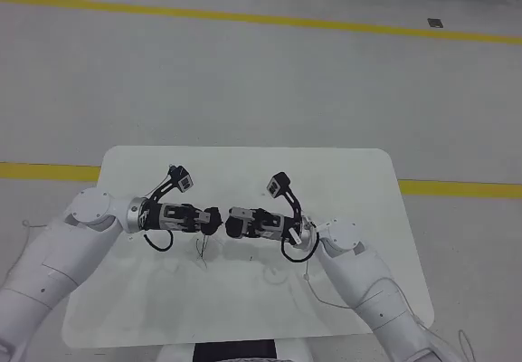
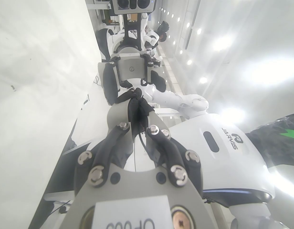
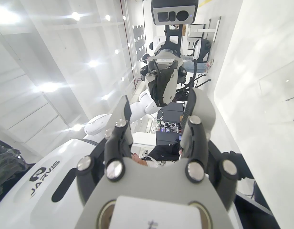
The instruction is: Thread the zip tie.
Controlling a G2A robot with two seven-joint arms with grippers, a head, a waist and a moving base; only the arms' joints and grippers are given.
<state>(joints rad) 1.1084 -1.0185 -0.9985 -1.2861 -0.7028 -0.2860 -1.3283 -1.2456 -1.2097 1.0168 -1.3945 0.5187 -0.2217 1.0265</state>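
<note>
Your left gripper (image 2: 137, 114) is clenching its fingers (image 2: 116, 117) tight, and they are grasping the zip tie (image 2: 140, 144). The tie's dark end is sitting pinched right at the fingertips. Its thin black tail is running back out of the pinch between the finger links toward the wrist. In the top view that tail is drooping below the left fingers toward the table (image 1: 351, 181); you cannot tell whether its end is touching the surface.

Your right gripper (image 3: 159, 107) is keeping its fingers released and spread wide, grasping nothing. The open gap between them is facing straight at the left fingertips.

The two grippers are pointing tip to tip above the table, close together. The tie's pinched end is not reaching into the gap between the right fingers.
</note>
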